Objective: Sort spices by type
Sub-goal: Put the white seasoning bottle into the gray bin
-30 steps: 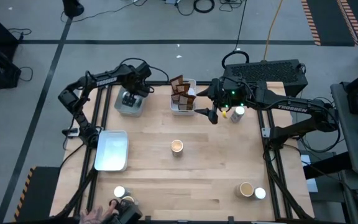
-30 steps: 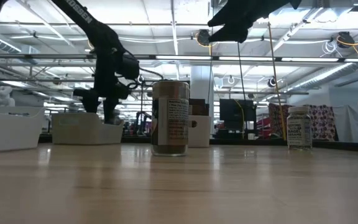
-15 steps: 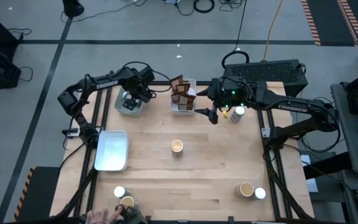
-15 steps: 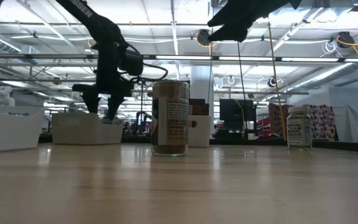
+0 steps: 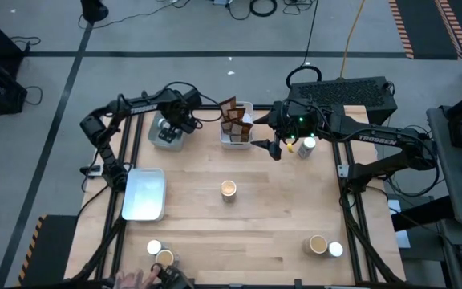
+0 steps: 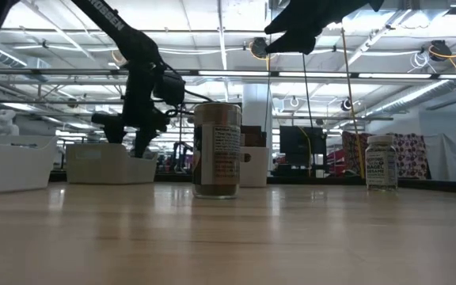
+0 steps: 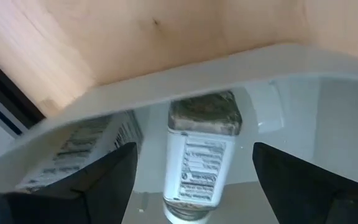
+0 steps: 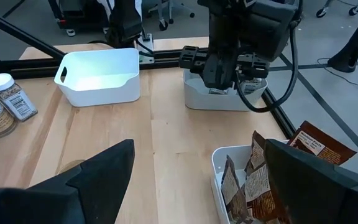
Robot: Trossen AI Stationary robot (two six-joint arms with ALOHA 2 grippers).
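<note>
left gripper (image 5: 181, 120): spread, empty, hovering over the far-left tray (image 5: 160, 141); likely parked there because that tray collects one jar type.
jars in tray (image 7: 199, 155): lying on their sides inside it, seen between the open fingers (two at least).
right gripper (image 5: 273, 147): spread wide, empty, raised just beside the packet bin (image 5: 237, 141).
brown packets (image 5: 233, 119): standing grouped in that bin, so that kind looks sorted.
tan-topped jar (image 5: 228, 189): upright mid-table, unsorted.
other jars (image 5: 324, 246): near edge, both corners, still loose.
empty tray (image 5: 144, 194): left side, probably for the third kind.

Left gripper (image 5: 176, 122) shifted slightly right and stayed over the upper-left tray (image 5: 164, 141); a hand (image 5: 137, 278), apparently, slid right along the bottom edge.
</note>
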